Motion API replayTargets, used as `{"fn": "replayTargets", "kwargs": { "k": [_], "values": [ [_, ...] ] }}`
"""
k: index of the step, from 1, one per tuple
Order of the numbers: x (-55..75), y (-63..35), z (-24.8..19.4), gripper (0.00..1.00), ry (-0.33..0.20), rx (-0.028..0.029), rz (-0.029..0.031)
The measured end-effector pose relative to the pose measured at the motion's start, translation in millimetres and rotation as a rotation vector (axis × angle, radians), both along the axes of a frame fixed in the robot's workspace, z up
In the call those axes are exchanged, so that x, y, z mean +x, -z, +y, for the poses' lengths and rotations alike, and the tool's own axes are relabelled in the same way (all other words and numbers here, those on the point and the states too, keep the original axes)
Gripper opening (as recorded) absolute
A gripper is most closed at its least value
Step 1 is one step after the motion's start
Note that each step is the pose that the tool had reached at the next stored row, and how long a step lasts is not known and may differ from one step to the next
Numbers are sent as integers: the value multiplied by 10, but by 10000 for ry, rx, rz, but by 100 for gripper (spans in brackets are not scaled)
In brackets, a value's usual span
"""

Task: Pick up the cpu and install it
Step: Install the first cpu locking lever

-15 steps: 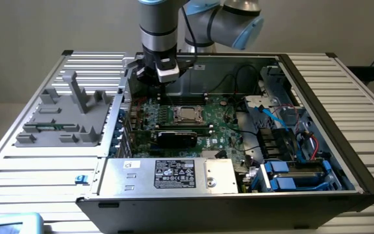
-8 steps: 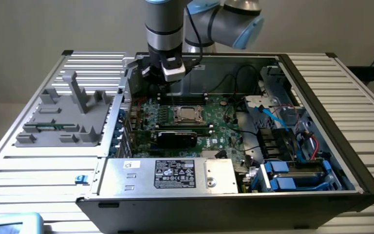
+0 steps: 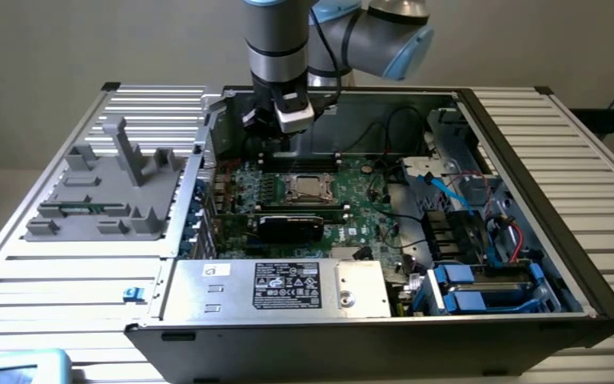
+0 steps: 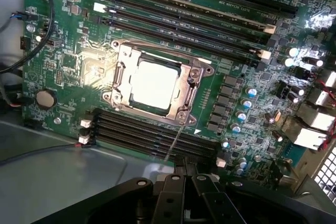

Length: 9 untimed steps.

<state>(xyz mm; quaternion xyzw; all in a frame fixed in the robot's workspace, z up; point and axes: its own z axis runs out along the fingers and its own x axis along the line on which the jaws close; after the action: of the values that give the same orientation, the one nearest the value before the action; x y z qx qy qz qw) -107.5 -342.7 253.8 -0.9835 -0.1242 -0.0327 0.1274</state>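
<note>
While the arm hangs over the far end of the open computer case [image 3: 531,188], the gripper [image 3: 282,136] is pointed down at the green circuit board [image 3: 376,212] and carries nothing. In the wrist view its black fingers [image 4: 176,192] are pressed together, tips just above the board, nothing between them. The cpu [image 3: 307,188], a flat square with a pale, shiny metal top, lies seated in its socket near the board's middle, apart from the gripper. A bright stamped-steel frame [image 4: 118,72] with screw corners surrounds the cpu [image 4: 154,84] on all sides. Long black memory slots [image 4: 157,140] with white end clips run along both sides of the socket. A round silver coin battery [image 4: 45,98] sits on the board nearby, and black cables [image 4: 44,3] loop over one edge. Also in the case are a black card [image 3: 291,226] standing just in front of the socket, a silver sheet-metal box [image 3: 275,288] with a white label at the near end, and blue plastic drive carriers [image 3: 478,292] toward the exterior view's right. The case rests on a ribbed aluminium table [image 3: 73,272]. A grey plastic holder [image 3: 105,200] with upright posts sits on the table at the exterior view's left.
</note>
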Motion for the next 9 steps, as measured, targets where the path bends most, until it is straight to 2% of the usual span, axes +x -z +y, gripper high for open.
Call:
{"fn": "replayTargets", "kwargs": {
  "k": [6,9],
  "values": [
    [1,1,0,11,12,4,-14],
    [0,11,0,11,320,2,-28]
  ]
}}
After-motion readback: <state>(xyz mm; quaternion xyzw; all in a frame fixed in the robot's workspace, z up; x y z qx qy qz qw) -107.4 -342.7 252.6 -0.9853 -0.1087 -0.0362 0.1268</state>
